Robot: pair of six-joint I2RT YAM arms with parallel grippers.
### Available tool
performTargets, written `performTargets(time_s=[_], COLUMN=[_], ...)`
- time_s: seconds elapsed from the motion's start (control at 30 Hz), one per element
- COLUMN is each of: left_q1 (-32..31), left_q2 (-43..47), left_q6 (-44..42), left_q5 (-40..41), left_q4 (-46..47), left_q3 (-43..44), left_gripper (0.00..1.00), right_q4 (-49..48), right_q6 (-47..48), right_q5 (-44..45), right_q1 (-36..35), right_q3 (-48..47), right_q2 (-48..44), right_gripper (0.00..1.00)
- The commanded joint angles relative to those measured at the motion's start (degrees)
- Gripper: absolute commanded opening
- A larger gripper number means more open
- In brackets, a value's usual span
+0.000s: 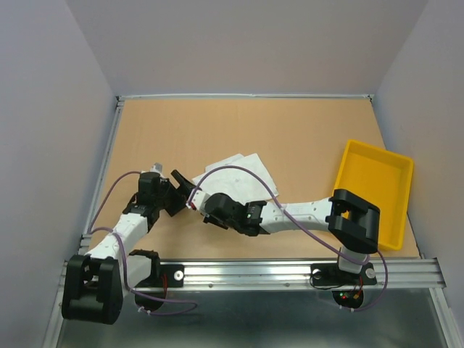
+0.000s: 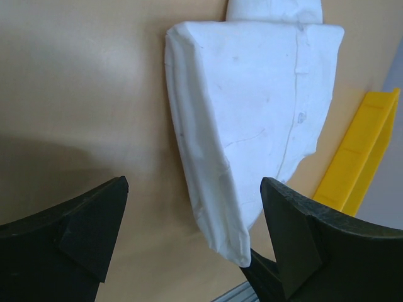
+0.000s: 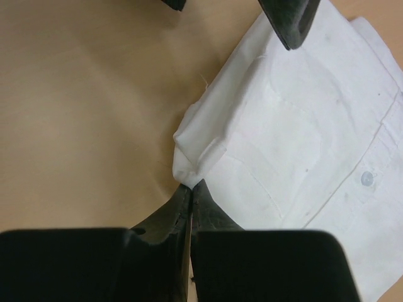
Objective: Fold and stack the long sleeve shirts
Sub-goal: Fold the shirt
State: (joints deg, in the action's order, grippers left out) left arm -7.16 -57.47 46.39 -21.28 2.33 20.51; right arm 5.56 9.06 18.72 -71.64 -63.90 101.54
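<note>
Shirt: a white shirt [image 1: 239, 174], folded into a flat packet, lies on the table [image 1: 217, 123] near the middle and somewhat toward my side.
Fold: from my left wrist the packet tapers toward me, with its layers thick along the left edge. A button placket [image 2: 296, 94] runs down the right part, and the collar [image 2: 274, 7] sits at the far end.
Right claw: my right claw [image 3: 191, 186] is clenched, fingers pressed flat together, on the nearest corner of the shirt. The cloth puckers into a small ridge right at the tips.
Left claw: my left claw [image 2: 194, 184] is released, fingers spread wide with nothing gripped. It hangs over the table just short of the packet's narrow end.
Claws together: they are close. One left finger [image 3: 286, 22] shows over the cloth at the top of my right wrist view.
Arms: from above, my right arm stretches leftward along the near side of the table, and my left arm angles in from the left.
Tray: a yellow tray [image 1: 373, 190] sits at the table's right side, well apart from the shirt.
</note>
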Motion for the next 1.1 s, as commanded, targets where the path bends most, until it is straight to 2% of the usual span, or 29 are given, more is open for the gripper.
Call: performTargets(time_s=[0.0, 0.17, 0.33, 0.53, 0.77, 0.83, 0.93, 0.97, 1.07], left_q1=[-3.5, -8.3, -9.9, -11.8, -14.5, -15.1, -15.1, -15.1, -15.1], left_q2=[-2.8, -7.1, -9.6, -10.8, -17.7, -19.1, -19.3, -17.8, -13.0], left_q6=[4.0, 8.0, 11.9, 15.3, 17.8, 17.9, 17.9, 17.7, 15.1], left_q5=[-4.6, -1.1, 4.1, 6.4, 7.1, 6.8, 5.9, 5.9, 8.9], left_q4=[10.1, 15.9, 16.7, 21.1, 25.5, 25.8, 25.4, 24.9, 17.3], left_q3=[-1.7, -2.3, -4.0, -6.7, -5.0, -4.0, -3.7, -3.8, -2.1], left_gripper=[0.99, 0.99, 0.99, 0.98, 0.89, 0.82, 0.61, 0.46, 0.27], right_q4=[-3.5, -4.2, -4.9, -6.9, -8.2, -8.4, -8.6, -8.7, -9.0], right_q6=[-2.1, -2.9, -3.4, -4.7, -6.1, -6.3, -6.9, -7.2, -8.1], right_q5=[-1.4, -1.7, -1.8, -2.4, -3.1, -3.0, -2.8, -2.7, -2.2], right_q1=[0.1, 0.2, 0.3, 0.4, 0.4, 0.4, 0.4, 0.4, 0.4], right_q3=[1.1, 1.5, 1.8, 2.5, 2.8, 2.9, 3.3, 3.5, 4.5], right_q2=[-2.1, -2.4, -3.1, -3.7, -3.9, -4.1, -4.4, -4.5, -5.7], right_gripper=[0.01, 0.01, 0.01, 0.01, 0.01, 0.01, 0.01, 0.01, 0.02])
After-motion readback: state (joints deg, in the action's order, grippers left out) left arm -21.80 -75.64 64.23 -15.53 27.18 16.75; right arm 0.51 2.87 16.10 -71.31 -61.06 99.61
